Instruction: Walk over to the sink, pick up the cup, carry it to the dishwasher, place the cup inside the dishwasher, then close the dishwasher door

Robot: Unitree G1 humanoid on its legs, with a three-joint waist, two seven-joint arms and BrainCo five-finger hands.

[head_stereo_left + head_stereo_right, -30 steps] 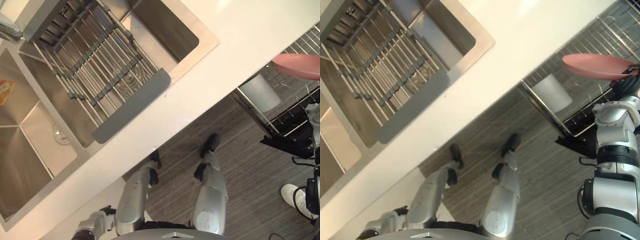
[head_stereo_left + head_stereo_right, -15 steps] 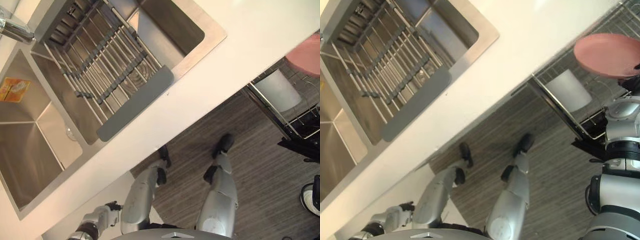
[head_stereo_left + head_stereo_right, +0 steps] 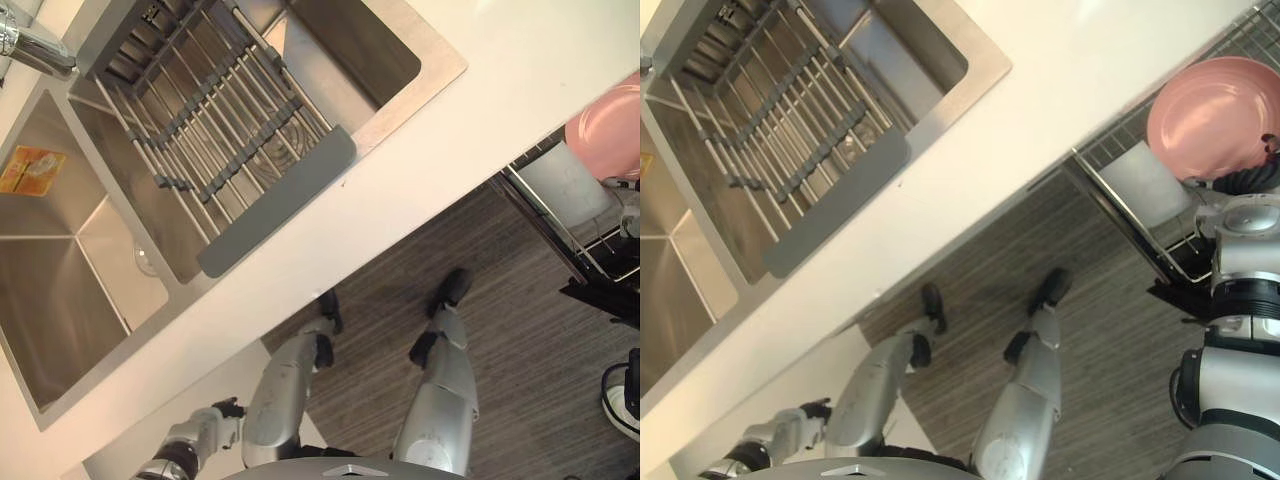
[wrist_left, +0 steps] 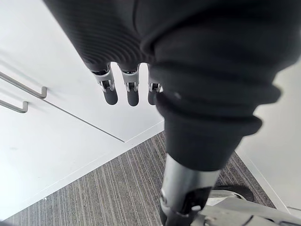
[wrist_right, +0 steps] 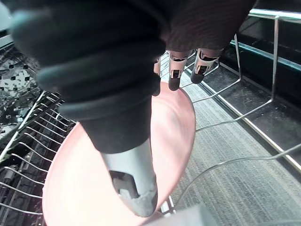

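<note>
My right hand (image 5: 130, 169) is open and has let go of a pink plate (image 3: 1210, 115), not a cup; the thumb is over the plate's face and the fingers (image 5: 174, 79) reach past its rim on the far side, but the plate is not pinched between them; it is tilted, seen against the wire dishwasher rack (image 3: 1122, 217), and whether its edge touches the wires I cannot tell. A white rounded vessel (image 3: 1143, 185) lies in that rack just beside the plate; it may be a cup, but I cannot tell.

My left hand (image 4: 128, 89) hangs low at my side with its fingers straight and relaxed, holding nothing; past it are white cabinet fronts (image 4: 56, 141) with bar handles (image 4: 28, 87), and the grey wood-grain floor (image 3: 540, 340).

The white worktop (image 3: 400, 170) runs slantwise between the rack and the steel sink (image 3: 60, 290); the sink is well apart from the plate; a roll-up drying rack (image 3: 220, 130) spans one basin, the tap (image 3: 40, 50) stands at its far corner, and a small yellow item (image 3: 30, 170) lies inside by the basin wall.
</note>
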